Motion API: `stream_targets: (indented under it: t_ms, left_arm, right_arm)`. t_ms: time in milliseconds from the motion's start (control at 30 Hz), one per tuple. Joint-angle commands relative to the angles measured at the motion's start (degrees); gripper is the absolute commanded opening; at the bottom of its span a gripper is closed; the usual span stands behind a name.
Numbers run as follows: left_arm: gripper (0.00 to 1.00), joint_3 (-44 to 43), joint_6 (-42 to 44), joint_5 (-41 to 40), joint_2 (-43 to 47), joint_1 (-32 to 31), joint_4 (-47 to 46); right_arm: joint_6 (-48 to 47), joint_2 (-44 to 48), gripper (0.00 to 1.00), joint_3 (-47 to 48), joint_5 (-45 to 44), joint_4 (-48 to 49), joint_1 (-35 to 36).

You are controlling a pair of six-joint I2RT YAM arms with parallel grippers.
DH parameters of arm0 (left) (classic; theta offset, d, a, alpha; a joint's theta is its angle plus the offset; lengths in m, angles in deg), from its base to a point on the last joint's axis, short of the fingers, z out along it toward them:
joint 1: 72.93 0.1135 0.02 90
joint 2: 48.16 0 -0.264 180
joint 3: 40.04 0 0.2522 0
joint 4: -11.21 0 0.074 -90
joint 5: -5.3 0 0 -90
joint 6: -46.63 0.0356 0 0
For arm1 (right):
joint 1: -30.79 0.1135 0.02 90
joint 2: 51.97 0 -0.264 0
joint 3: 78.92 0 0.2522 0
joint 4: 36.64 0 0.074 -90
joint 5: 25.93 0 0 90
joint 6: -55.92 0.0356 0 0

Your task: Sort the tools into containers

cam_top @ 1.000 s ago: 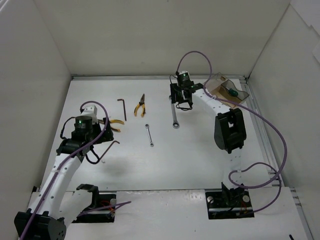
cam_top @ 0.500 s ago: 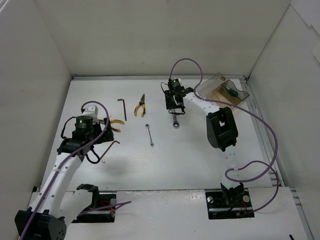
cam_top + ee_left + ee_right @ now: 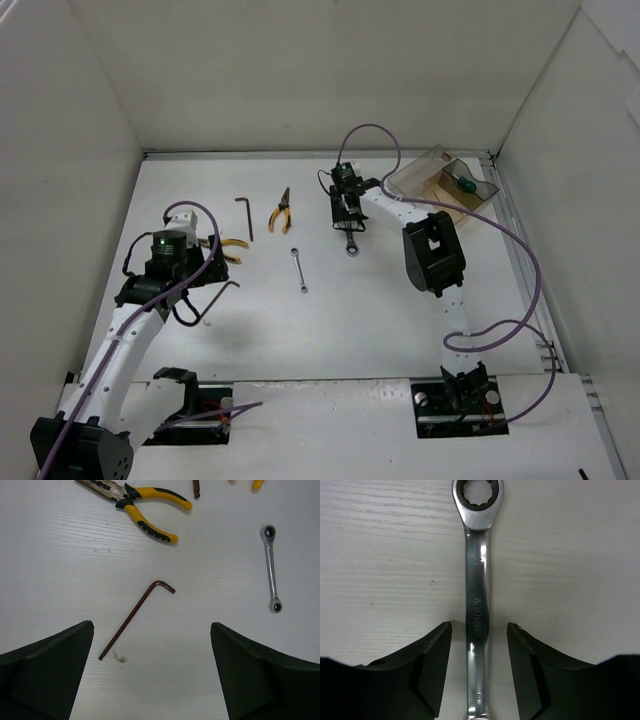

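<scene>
My right gripper is open, low over the table. Its jaws straddle the handle of the large silver wrench, one on each side, with a gap on both. My left gripper is open and empty, above a thin L-shaped hex key. Yellow-handled pliers lie beyond it. A small silver wrench lies mid-table. A second pair of pliers and a second hex key lie farther back. The clear box at the back right holds the green-handled screwdriver.
White walls enclose the table on the left, back and right. Purple cables loop from both arms over their own sides of the table. The arm bases stand at the near edge.
My right gripper has moved left, away from the box, and now sits with its jaws around the large wrench's handle. The left arm has not moved.
</scene>
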Motion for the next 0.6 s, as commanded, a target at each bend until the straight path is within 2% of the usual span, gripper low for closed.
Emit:
stream_targets:
  t_ms: [0,300,367,400,467,567]
  left_arm:
    - [1.0,-1.1,0.4,0.2,-0.1,0.2,-2.4]
    - [1.0,-1.1,0.5,-0.2,0.8,0.2,-2.1]
    - [1.0,-1.0,0.4,-0.3,0.9,0.2,-2.2]
    - [1.0,-1.0,0.6,-0.5,1.0,0.2,-2.2]
    - [1.0,-1.1,0.5,-0.4,1.0,0.2,-2.2]
    - [1.0,-1.0,0.5,-0.5,1.0,0.2,-2.1]
  right_arm:
    - [0.6,-1.0,0.45,3.9,-1.8,-0.6,0.8]
    - [0.9,-3.3,0.35,4.5,-3.2,-3.8,1.3]
    - [1.3,-3.9,0.25,4.3,-3.3,-5.0,1.4]
    - [1.3,-4.0,0.13,3.9,-3.0,-5.7,1.4]
    - [1.3,-4.8,0.0,4.0,-2.3,-6.6,1.2]
    - [0.6,-5.1,0.0,4.6,1.6,-7.6,0.7]
